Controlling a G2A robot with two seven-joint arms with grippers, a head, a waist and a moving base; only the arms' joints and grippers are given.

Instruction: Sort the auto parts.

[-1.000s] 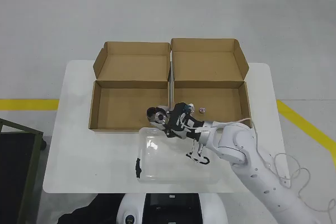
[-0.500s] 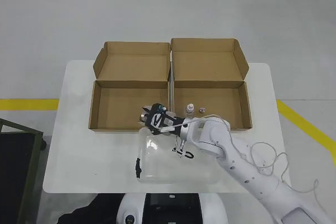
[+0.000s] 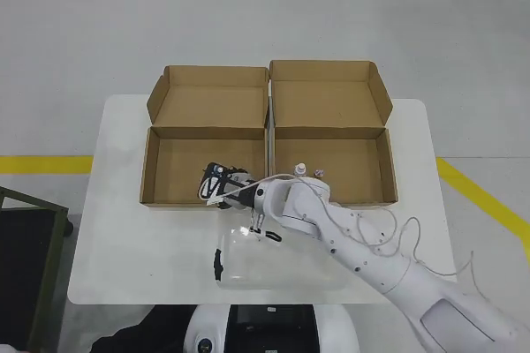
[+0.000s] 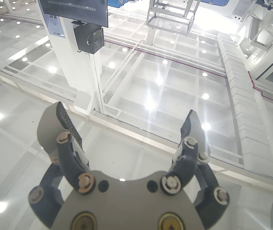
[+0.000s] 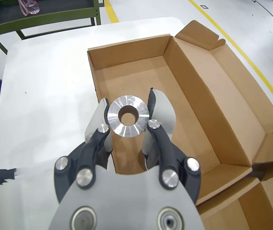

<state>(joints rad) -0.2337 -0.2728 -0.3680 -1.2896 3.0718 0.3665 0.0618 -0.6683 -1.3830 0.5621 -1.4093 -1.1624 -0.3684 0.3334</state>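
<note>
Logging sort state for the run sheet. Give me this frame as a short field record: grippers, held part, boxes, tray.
right gripper: shut on metal ring, held over the left box near its front wall
left gripper: open, holding nothing, aimed at the ceiling
right box: two small parts at the side nearest the left box
clear tray: on the table in front of both boxes
black part: at the tray's edge
</note>
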